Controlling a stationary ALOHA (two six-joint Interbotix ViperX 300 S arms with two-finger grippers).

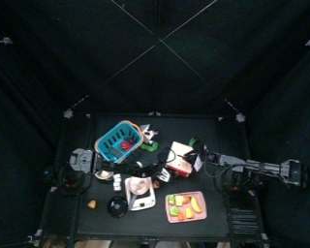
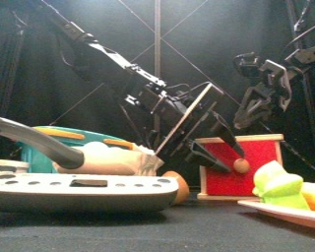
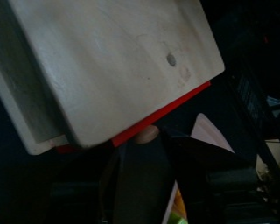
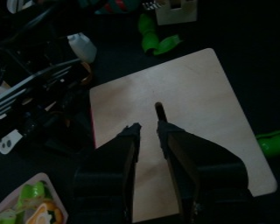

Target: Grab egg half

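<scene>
The drawer knob (image 2: pixel 242 165) is a small tan rounded piece against the front of a red box (image 2: pixel 259 157). It also shows pinkish in the left wrist view (image 3: pixel 149 133), just under the box's red edge. My left gripper (image 2: pixel 211 152) reaches across from the left, low beside the box and close to the knob; its tips are dark and blurred (image 3: pixel 143 166). A pale wooden board (image 4: pixel 189 96) lies on the red box. My right gripper (image 4: pixel 150 127) hangs over the board, jaws part open and empty; it also shows in the front view (image 2: pixel 266 98).
A blue basket (image 1: pixel 119 142) stands at the back left. A plate with food (image 1: pixel 186 205) sits at the front right. A black pan (image 1: pixel 116 205) and a white toy stove are at the front left. A brown egg (image 2: pixel 175 185) lies beside the stove.
</scene>
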